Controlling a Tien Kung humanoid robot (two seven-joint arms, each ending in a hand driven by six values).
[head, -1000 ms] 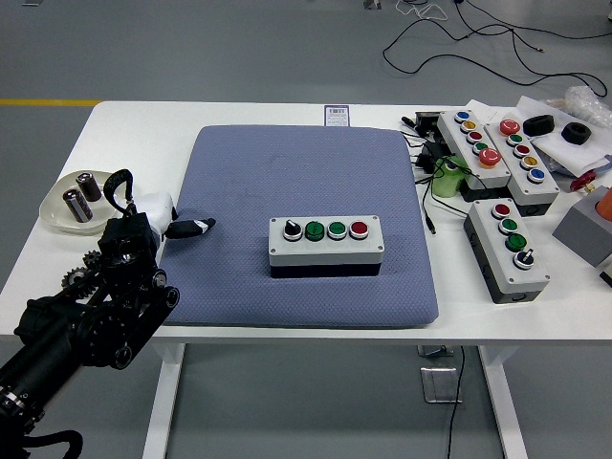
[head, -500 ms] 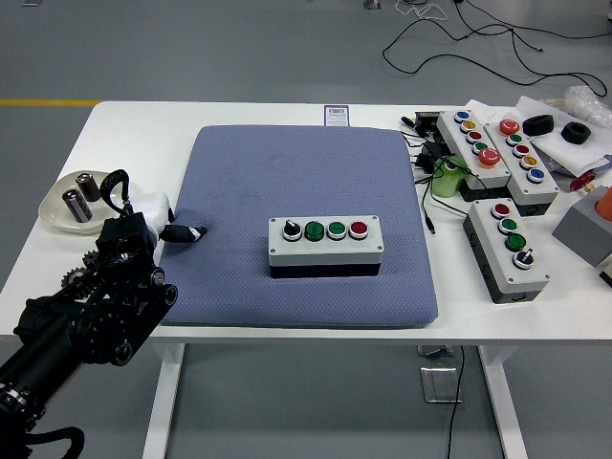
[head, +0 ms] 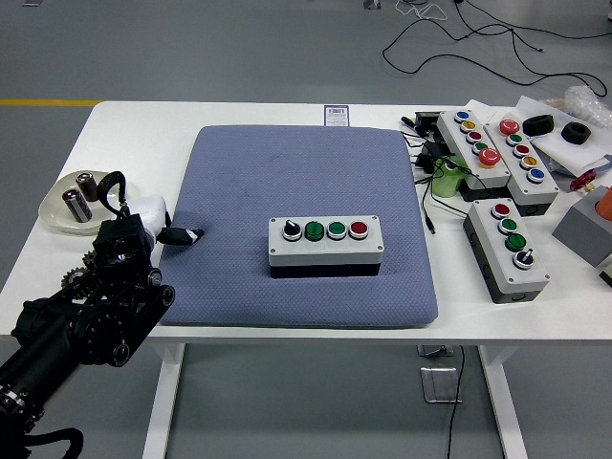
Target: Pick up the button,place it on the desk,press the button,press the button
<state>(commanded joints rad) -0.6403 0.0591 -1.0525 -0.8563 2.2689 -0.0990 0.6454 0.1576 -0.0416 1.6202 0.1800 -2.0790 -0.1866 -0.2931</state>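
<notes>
A grey button box [head: 325, 246] lies on the blue mat [head: 306, 172], a little right of its middle. On top it carries a black selector knob, two green buttons and a red button [head: 359, 229]. My left arm reaches in from the lower left. My left hand [head: 178, 234] rests at the mat's left edge, well left of the box and apart from it. It is mostly hidden behind the forearm; one black finger sticks out to the right, and the hand holds nothing. My right arm is out of view.
A white dish [head: 55, 218] with two batteries sits at the far left, with small gears [head: 75, 280] near the front edge. Three more button boxes [head: 507, 249] stand at the right among cables, a green part [head: 445, 178], black rings [head: 577, 132] and a grey block [head: 583, 229].
My left hand has drawn back slightly to the left, still at the mat's left edge. The button box has not moved.
</notes>
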